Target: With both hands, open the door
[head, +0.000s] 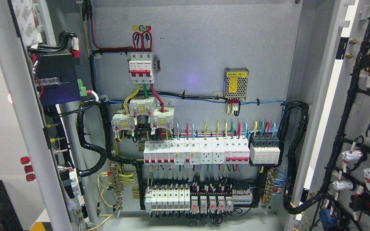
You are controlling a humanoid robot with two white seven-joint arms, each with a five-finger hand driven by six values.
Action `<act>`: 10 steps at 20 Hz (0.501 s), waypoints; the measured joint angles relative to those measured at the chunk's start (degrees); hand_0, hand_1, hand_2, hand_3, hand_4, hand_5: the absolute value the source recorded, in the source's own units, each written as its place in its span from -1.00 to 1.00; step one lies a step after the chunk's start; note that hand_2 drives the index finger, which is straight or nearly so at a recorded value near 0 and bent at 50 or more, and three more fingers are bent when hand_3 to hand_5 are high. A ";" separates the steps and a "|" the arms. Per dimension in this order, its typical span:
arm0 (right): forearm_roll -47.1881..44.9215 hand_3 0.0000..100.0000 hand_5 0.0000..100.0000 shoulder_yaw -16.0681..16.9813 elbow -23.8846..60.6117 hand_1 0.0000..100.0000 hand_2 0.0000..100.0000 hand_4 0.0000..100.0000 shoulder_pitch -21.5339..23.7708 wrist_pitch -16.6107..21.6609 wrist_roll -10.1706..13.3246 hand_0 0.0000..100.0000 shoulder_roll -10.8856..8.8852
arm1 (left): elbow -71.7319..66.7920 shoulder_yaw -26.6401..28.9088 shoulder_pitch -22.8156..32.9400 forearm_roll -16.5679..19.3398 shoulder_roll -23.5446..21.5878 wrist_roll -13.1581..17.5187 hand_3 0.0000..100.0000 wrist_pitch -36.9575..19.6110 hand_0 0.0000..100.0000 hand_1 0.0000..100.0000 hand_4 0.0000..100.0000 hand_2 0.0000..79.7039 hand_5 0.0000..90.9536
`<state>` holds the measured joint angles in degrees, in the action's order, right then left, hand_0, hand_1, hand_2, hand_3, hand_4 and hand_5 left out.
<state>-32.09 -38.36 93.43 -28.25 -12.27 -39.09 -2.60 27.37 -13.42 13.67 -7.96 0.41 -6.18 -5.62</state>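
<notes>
We saw neither hand in view, so their state was unknowable, while both stiff, heavy-looking steel cabinet doors, left door [21,106] and right door [358,128], stood swung wide, best gripped by their outer edges

No part of the robot's body shows here.

two open doors [27,106], one cabinet [198,48]

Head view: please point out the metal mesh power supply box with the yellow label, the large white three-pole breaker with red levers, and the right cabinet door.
Metal mesh power supply box [235,82], head view, its mesh front.
Large white three-pole breaker [141,68], head view, its front face.
Right cabinet door [352,134], head view, grey inner panel.
</notes>
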 measured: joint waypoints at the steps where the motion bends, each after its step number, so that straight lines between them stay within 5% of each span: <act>1: 0.00 -1.00 -1.00 -0.04 -0.23 -1.00 -1.00 -1.00 -0.13 0.00 0.00 -0.62 0.23 | 1.28 -0.58 0.34 0.00 -0.29 0.02 -1.00 0.00 -1.00 -1.00 -1.00 -1.00 -1.00; 10: 0.08 -1.00 -1.00 -0.69 -2.25 -1.00 -1.00 -1.00 -1.86 0.00 0.04 -0.62 2.55 | 10.87 -6.03 2.31 -0.04 -3.13 0.08 -1.00 -2.62 -1.00 -1.00 -1.00 -1.00 -1.00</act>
<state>-32.01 -39.05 91.18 -30.11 -12.27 -39.04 -0.05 38.24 -19.45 15.98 -8.00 -2.73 -6.11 -8.24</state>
